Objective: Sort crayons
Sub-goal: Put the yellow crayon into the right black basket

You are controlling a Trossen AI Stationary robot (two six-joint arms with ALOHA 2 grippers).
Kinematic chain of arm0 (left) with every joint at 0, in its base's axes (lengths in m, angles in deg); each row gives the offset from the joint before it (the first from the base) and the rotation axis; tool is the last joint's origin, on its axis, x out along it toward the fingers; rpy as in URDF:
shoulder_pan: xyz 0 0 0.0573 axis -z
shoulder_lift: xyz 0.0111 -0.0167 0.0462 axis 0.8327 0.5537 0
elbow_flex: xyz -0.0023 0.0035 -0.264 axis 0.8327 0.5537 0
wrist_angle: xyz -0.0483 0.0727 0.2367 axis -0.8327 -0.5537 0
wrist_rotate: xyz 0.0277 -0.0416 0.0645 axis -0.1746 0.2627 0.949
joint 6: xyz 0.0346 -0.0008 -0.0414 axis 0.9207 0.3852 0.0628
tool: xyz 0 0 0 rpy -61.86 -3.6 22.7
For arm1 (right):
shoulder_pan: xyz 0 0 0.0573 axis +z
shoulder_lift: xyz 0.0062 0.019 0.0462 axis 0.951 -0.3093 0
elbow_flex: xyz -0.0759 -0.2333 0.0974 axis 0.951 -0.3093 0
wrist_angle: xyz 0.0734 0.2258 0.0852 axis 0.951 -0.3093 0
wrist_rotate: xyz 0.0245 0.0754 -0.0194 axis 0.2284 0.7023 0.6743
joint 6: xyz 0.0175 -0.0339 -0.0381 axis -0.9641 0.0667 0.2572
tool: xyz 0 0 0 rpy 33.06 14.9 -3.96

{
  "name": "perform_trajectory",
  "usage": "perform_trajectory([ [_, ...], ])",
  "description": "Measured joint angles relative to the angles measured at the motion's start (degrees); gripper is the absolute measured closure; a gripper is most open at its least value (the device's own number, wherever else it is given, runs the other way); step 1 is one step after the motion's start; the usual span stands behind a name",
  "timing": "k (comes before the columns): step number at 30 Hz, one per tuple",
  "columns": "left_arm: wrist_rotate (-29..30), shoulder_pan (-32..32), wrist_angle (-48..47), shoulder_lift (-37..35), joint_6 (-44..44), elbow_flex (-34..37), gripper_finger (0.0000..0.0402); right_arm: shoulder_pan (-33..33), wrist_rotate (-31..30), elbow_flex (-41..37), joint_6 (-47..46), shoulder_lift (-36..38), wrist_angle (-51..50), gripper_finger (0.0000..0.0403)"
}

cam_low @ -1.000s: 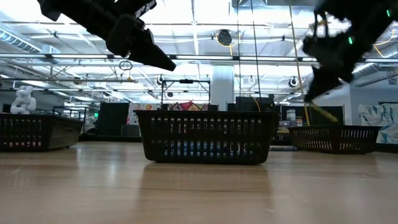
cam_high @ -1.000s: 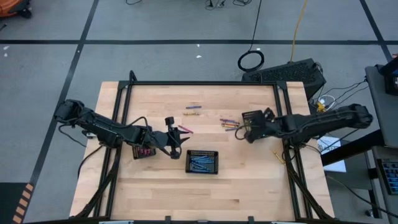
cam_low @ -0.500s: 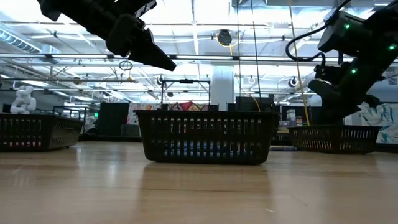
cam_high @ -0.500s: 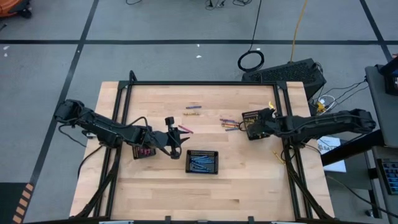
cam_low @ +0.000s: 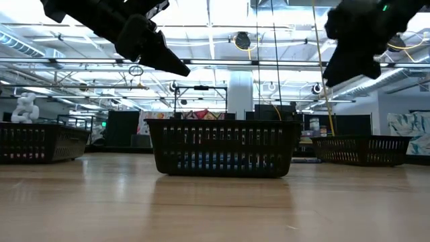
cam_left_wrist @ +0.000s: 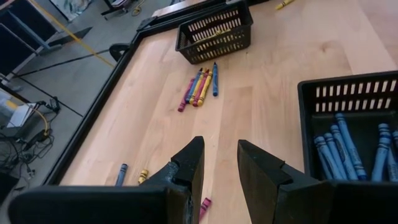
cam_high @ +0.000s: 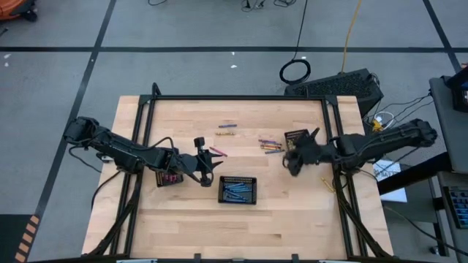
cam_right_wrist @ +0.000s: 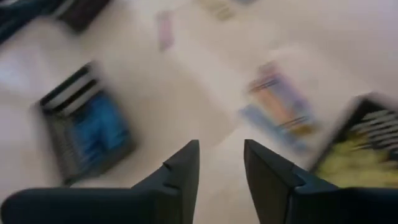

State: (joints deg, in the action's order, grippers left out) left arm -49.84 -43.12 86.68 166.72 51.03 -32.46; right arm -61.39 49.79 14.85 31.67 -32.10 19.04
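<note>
Both hands seen parted, nothing gripped: right hand (cam_high: 290, 162) raised beside the loose crayons (cam_high: 270, 146) mid-desk (cam_high: 292, 219); left hand (cam_high: 204, 162) hovering near a pink crayon (cam_high: 218, 152). Blue crayons (cam_high: 238, 191) binned in centre tray (cam_high: 238, 199).

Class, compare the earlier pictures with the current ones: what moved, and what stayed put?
The right pincer swung off the tray of yellow crayons towards the table's middle, and its jaws parted; nothing shows between them. The left pincer, the tray of blue crayons and the loose crayons stayed put.
</note>
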Motion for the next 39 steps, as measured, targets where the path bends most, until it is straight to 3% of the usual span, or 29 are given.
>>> perform_trajectory([
  [11, 0.0, 0.0, 0.0, 0.0, -0.8, 0.0, 0.0307, 13.3, 21.5, 2.6, -22.1, -14.0, -20.5, 0.0352],
  [18, 0.0, 0.0, 0.0, 0.0, -0.8, 0.0, 0.0307, 12.0, 21.4, 2.5, -24.1, -21.5, -39.3, 0.0344],
  [27, 0.0, 0.0, -0.1, 0.0, -0.8, 0.0, 0.0307, 7.7, 22.4, -1.2, -17.9, -22.8, -33.7, 0.0285],
  [39, 0.0, 0.0, -0.1, 0.0, -0.8, 0.0, 0.0307, 7.0, 24.3, -1.6, -17.5, -29.8, -33.1, 0.0284],
])
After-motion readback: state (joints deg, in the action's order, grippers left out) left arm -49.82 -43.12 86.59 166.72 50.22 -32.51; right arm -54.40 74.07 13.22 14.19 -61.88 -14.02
